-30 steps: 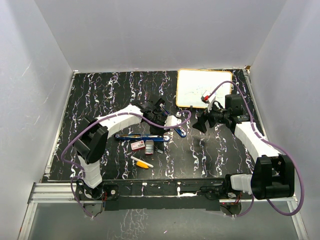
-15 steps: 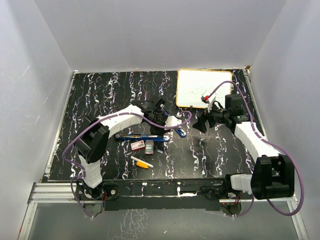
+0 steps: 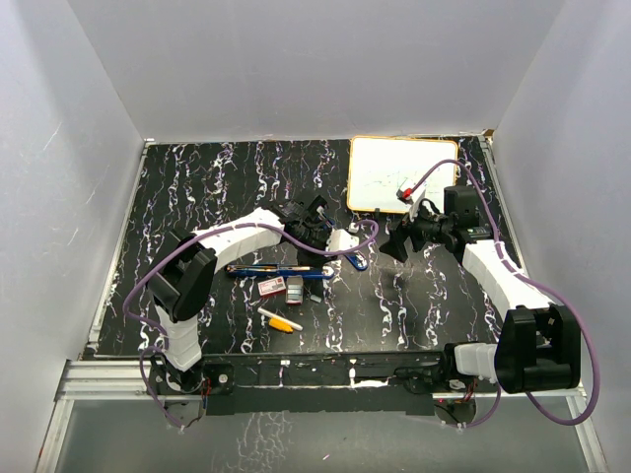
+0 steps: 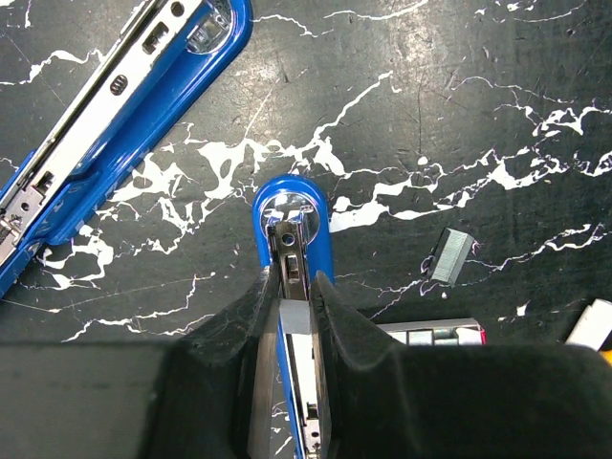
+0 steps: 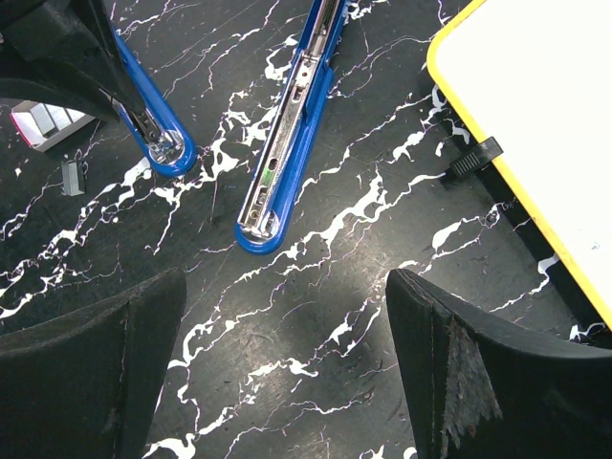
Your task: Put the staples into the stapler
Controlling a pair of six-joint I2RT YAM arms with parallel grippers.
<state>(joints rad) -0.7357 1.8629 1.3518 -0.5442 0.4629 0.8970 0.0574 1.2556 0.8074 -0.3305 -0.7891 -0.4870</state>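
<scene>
Two staplers lie splayed: left pincer (image 4: 292,284) pinches a strip of staples over one, likely to load it, while right pincer (image 5: 285,296) hovers spread.

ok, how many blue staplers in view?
2. One blue stapler sits beneath the left gripper's shut jaws; the other blue stapler lies free beside it.

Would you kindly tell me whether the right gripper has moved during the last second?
No visible move: the right gripper hangs at the same spot just in front of the whiteboard's near edge, jaws open.
</scene>
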